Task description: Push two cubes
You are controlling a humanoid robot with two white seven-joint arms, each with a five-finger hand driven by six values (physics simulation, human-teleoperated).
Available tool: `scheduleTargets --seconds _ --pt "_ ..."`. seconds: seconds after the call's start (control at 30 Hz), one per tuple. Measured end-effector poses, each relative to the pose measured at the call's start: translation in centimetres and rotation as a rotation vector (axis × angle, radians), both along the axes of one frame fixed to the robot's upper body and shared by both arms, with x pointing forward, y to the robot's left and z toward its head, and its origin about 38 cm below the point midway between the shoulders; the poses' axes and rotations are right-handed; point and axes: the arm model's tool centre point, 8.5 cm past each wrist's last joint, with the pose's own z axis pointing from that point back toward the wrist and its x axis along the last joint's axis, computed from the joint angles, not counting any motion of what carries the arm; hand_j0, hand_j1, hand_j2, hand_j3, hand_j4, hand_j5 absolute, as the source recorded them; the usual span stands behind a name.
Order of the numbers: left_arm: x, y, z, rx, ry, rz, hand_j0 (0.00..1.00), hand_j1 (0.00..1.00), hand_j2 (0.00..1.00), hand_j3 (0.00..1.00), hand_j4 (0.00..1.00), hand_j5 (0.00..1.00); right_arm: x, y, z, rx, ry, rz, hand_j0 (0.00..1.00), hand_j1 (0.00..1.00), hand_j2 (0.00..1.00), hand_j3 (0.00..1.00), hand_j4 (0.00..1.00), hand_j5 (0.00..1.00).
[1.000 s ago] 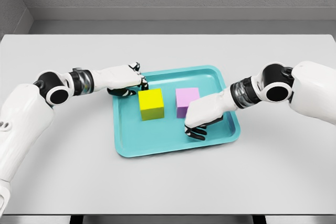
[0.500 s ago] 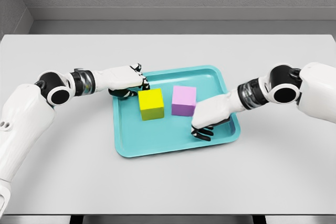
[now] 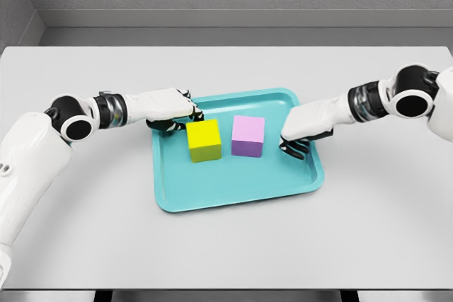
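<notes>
A: We start at the left hand (image 3: 172, 109). Its fingers (image 3: 185, 115) are curled loosely and grip nothing. They sit at the far-left corner of the yellow cube (image 3: 204, 140), touching or just beside it; we cannot tell which.

B: Agreed. We judge that placement suits a shove to the right. The right hand (image 3: 306, 126) hangs over the right side of the teal tray (image 3: 233, 196), fingers bent downward, holding nothing, apart from the purple cube (image 3: 248, 136).

A: We record both cubes inside the tray, side by side with a narrow gap between them, yellow on the left.

B: The tray rests on the grey surface (image 3: 226, 245). We judge neither hand is placed to grasp, consistent with pushing.
</notes>
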Motion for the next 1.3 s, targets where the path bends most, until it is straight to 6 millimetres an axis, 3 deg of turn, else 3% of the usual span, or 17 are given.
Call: scheduleTargets --seconds 0.17,0.5,0.8,0.97,1.17,1.3 --pt "0.0 0.2 0.1 -0.010 0.002 0.003 0.57 0.57 0.57 0.57 0.57 0.57 1.9 0.2 0.3 -0.006 -0.016 -0.040 0.13 0.13 0.13 0.13 0.13 0.13" --pt "0.2 1.0 1.1 0.004 0.003 -0.011 0.57 0.57 0.57 0.57 0.57 0.57 4.1 2.0 -2.0 -0.034 0.010 -0.082 0.13 0.13 0.13 0.13 0.13 0.13" --pt "-0.4 4.9 2.0 0.007 -0.035 0.055 0.56 0.56 0.56 0.56 0.56 0.56 4.6 3.0 -3.1 -0.052 0.026 -0.090 0.13 0.13 0.13 0.13 0.13 0.13" --pt "-2.2 6.7 2.4 -0.008 -0.039 0.051 0.55 0.55 0.55 0.55 0.55 0.55 4.7 3.8 -3.2 -0.048 0.029 -0.083 0.13 0.13 0.13 0.13 0.13 0.13" --pt "-3.0 6.1 2.7 -0.020 -0.045 0.022 0.55 0.55 0.55 0.55 0.55 0.55 4.8 4.1 -3.2 -0.047 0.027 -0.077 0.13 0.13 0.13 0.13 0.13 0.13" --pt "-3.3 4.7 1.8 -0.019 -0.028 -0.006 0.55 0.55 0.55 0.55 0.55 0.55 4.8 4.3 -3.0 -0.046 0.023 -0.074 0.13 0.13 0.13 0.13 0.13 0.13"
